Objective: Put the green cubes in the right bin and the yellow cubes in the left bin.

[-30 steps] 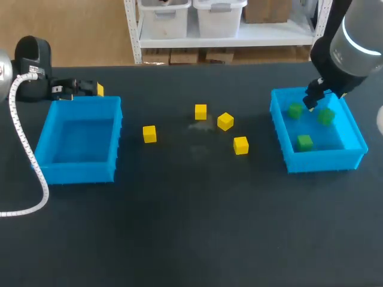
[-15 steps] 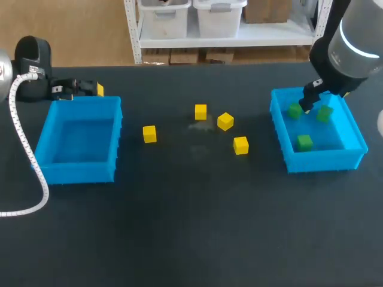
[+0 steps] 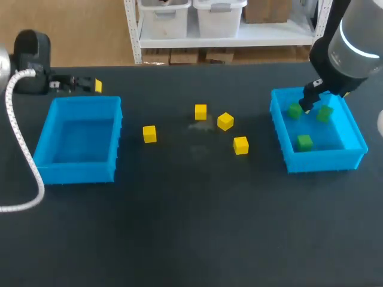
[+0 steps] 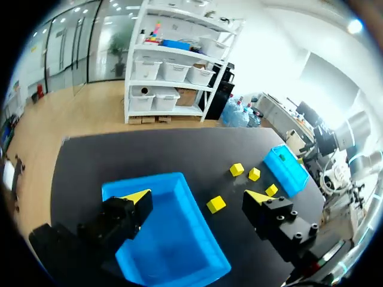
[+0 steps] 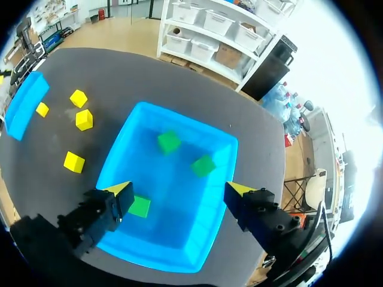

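While three green cubes (image 3: 294, 110) (image 3: 325, 113) (image 3: 304, 142) lie apart from one another inside the right bin (image 3: 323, 160), four yellow cubes (image 3: 200, 112) (image 3: 225, 121) (image 3: 149, 134) (image 3: 240, 145) sit on the dark table (image 3: 179, 227) between it and the left bin (image 3: 78, 170). The right gripper (image 5: 179, 189) hangs above the right bin, fingers spread wide, holding nothing. The left gripper (image 4: 197, 196), likewise spread, hovers by the left bin's far rim.
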You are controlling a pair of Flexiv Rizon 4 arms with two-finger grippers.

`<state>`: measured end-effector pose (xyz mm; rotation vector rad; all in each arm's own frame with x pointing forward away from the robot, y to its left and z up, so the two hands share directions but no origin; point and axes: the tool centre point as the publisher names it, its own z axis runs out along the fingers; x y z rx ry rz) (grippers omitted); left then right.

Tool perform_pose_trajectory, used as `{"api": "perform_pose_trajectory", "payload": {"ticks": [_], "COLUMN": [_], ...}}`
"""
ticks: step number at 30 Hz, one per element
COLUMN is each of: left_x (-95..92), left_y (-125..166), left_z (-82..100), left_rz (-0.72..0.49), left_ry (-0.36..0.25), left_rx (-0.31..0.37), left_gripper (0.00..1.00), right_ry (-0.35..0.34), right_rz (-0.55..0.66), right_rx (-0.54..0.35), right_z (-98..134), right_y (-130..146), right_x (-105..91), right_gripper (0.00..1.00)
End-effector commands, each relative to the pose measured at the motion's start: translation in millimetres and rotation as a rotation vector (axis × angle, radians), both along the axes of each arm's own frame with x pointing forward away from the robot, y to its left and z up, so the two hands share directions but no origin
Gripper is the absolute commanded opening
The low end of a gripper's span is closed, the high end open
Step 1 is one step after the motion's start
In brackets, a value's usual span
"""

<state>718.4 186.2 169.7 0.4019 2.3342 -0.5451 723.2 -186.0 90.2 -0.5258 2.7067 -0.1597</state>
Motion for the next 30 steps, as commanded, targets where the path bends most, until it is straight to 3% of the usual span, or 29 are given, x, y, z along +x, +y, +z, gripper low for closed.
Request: {"api": "perform_pose_trajectory", "payload": {"ticks": [1, 12, 19, 25, 30], "left_x": [34.7, 64.1, 88.1, 102.6, 110.6], "left_y": [-1, -29, -65, -99, -122], "left_z": [21.5, 41.1, 50.4, 45.9, 36.9], "left_rz": [-0.094, -0.284, -0.431, -0.557, -0.626], "left_ry": [0.024, 0.031, 0.041, 0.049, 0.066], "left_rx": [0.036, 0.153, 0.247, 0.34, 0.379], "left_gripper": [1.0, 1.0, 1.0, 1.0, 1.0], "right_ry": [-0.005, -0.005, -0.005, -0.005, -0.005], "right_rz": [-0.001, -0.001, -0.001, -0.001, -0.001], "right_rx": [0.0, 0.0, 0.0, 0.0, 0.0], "right_z": [0, 0, 0, 0, 0], "right_y": [0, 0, 0, 0, 0], "right_x": [-1.9, -1.9, -1.9, -1.9, -1.9], "right_gripper": [1.0, 1.0, 1.0, 1.0, 1.0]}}
